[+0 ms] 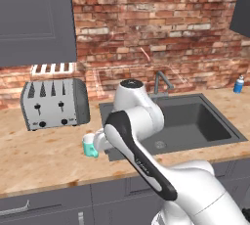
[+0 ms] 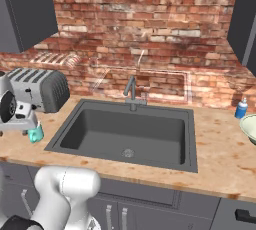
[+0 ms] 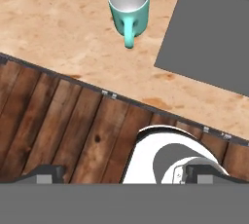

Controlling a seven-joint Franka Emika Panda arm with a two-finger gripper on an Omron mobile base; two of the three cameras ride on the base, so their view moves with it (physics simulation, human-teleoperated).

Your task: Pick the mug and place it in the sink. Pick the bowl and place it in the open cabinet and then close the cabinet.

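Observation:
The teal mug stands upright on the wooden counter, its handle pointing toward my hand. In the base views the mug sits just left of the sink, in front of the toaster. My gripper is open with nothing between its fingers, hanging over the counter's front edge and apart from the mug. The cream bowl shows partly at the right edge of the counter. A dark grey cabinet panel hangs above the bowl; I cannot tell whether it is the open cabinet.
A silver toaster stands behind the mug. A small blue bottle stands near the bowl. The faucet rises behind the basin. Another dark wall cabinet hangs over the toaster. Wooden floor lies below the counter edge.

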